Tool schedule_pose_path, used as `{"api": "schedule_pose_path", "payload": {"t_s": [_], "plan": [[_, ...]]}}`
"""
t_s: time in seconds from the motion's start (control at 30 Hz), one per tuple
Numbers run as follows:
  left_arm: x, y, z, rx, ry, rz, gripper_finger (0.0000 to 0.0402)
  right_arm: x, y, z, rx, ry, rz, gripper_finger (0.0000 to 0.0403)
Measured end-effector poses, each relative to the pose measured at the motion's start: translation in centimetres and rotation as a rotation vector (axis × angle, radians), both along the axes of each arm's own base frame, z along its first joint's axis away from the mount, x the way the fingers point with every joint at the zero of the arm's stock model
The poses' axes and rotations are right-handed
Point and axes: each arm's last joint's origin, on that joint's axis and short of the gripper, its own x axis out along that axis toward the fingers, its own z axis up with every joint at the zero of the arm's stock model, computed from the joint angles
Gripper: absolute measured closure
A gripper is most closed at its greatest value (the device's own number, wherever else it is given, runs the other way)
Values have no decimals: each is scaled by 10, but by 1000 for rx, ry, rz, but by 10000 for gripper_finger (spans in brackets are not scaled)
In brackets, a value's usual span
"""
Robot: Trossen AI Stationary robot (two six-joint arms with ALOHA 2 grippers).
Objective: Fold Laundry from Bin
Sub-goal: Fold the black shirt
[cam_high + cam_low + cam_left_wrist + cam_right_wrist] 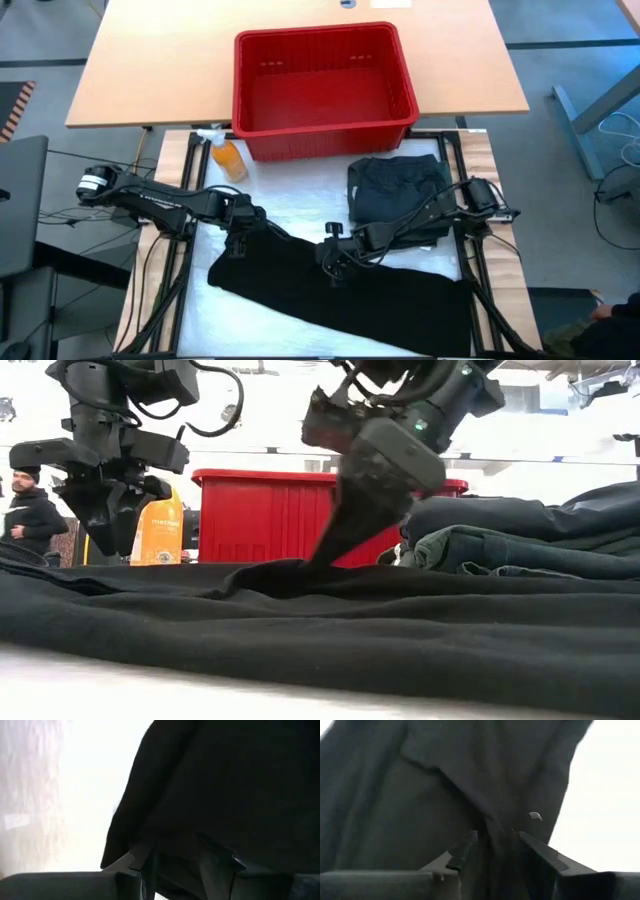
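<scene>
A long black cloth (340,295) lies spread across the near half of the white-covered table. My left gripper (243,232) points steeply down at the cloth's far left corner. My right gripper (332,258) is open at the middle of the cloth's far edge. It slants down, with a raised ridge of cloth (492,827) between its spread fingers. A folded stack of dark garments (398,190) rests at the right. The red bin (325,85) stands behind it with nothing showing inside. My left gripper is at the black cloth at its far left corner (177,847), coming from above and pointing down. Whether it has any cloth between its two fingers, one layer or several, I cannot tell. The cloth lies slack on the table. My right gripper's fingertips (325,555) reach the cloth's surface; whether they touch it I cannot tell.
An orange spray bottle (228,158) stands near the bin's near left corner, just beyond my left arm. Bare white table (300,195) lies between the bin and the cloth. A person (30,515) stands in the room beyond the table's left side.
</scene>
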Motion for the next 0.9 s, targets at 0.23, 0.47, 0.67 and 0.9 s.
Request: {"api": "schedule_pose_path", "payload": {"t_s": [0.23, 0.47, 0.67, 0.9], "plan": [[0, 2, 0, -11, 6, 5, 287, 5, 1, -4, -21, -28, -5, 327], [-7, 5, -13, -37, 29, 58, 288, 5, -1, -4, -75, -45, -63, 377], [-9, 10, -19, -11, 29, 145, 366, 4, -1, -3, -124, -50, -100, 384], [-12, 21, -21, -10, 45, 231, 401, 2, -3, -4, -177, -41, -181, 384]]}}
